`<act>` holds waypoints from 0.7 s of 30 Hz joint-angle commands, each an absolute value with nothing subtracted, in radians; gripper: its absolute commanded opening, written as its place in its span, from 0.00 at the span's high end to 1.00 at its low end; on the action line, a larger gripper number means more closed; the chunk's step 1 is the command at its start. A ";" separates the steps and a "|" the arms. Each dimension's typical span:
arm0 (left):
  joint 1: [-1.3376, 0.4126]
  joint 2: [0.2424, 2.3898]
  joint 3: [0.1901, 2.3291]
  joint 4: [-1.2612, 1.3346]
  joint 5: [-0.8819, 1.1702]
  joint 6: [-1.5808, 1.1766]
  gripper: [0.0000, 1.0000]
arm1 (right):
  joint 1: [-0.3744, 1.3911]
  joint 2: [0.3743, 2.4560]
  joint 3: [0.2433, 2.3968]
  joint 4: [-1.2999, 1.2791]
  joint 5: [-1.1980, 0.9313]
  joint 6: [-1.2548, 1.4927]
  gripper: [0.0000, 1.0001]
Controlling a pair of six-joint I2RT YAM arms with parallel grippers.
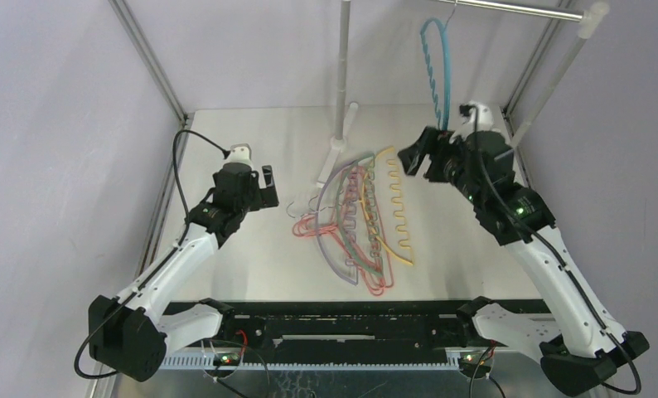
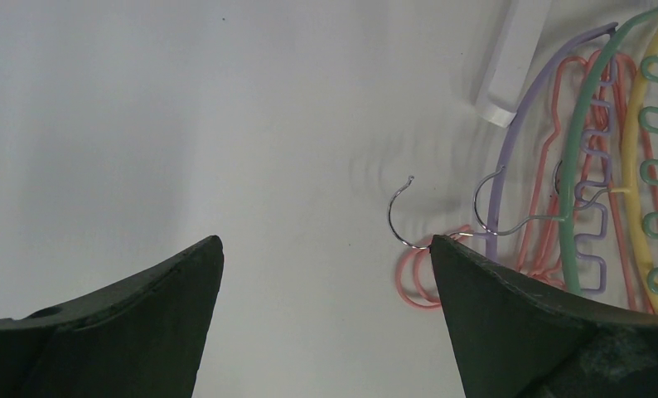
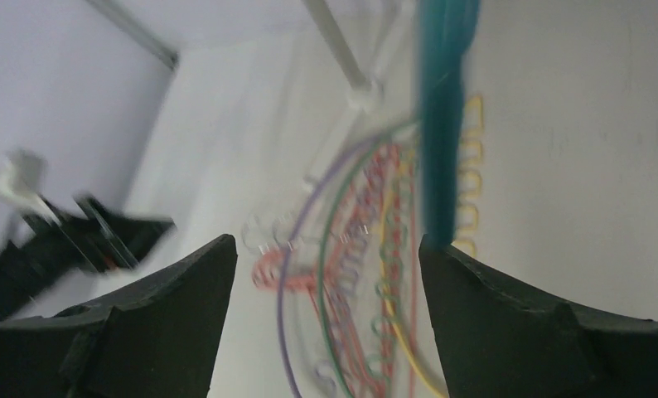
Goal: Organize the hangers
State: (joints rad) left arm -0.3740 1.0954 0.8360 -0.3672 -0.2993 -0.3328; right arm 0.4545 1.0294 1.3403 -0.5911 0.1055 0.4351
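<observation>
While you look down from the top camera, you see the hangers [image 1: 360, 217] lying in a tangled heap at the middle of the table [image 1: 255, 253]. They are thin plastic, in pink, purple, green and yellow, and several have notched wavy arms. One teal hanger [image 1: 438, 75] hangs apart on the silver rail [image 1: 516, 8] at the far right, its lower end near the right gripper [image 1: 419, 154]. The left gripper [image 1: 269, 187] hovers left of the heap, apart from it. You have bare table to the left of the heap and on its right side. A white pole [image 1: 342, 75] rises just beyond its far end.

From the left wrist, you see both fingers spread wide with only bare table between them. The heap's wire hooks and a pink loop sit just beside the right-hand fingertip.

From the right wrist, the picture is blurred, yet you can make out the jaws standing wide and holding nothing. The teal hanger drops from the top edge toward the right-hand finger, and the heap lies on the table beyond the gap.
</observation>
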 commanded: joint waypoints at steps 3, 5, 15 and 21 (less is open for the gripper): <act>-0.378 1.095 0.882 -0.309 -0.274 -0.360 0.00 | 0.592 1.017 1.235 -0.768 0.017 0.262 0.16; -0.378 1.092 0.871 -0.304 -0.269 -0.372 0.01 | 0.611 1.064 1.235 -0.800 -0.038 0.233 0.19; -0.379 1.038 0.822 -0.312 -0.294 -0.382 0.01 | 0.675 1.430 1.156 -0.651 -0.093 0.198 0.42; -0.378 1.004 0.788 -0.317 -0.305 -0.389 0.00 | 0.697 1.572 1.156 -0.565 -0.104 0.197 0.50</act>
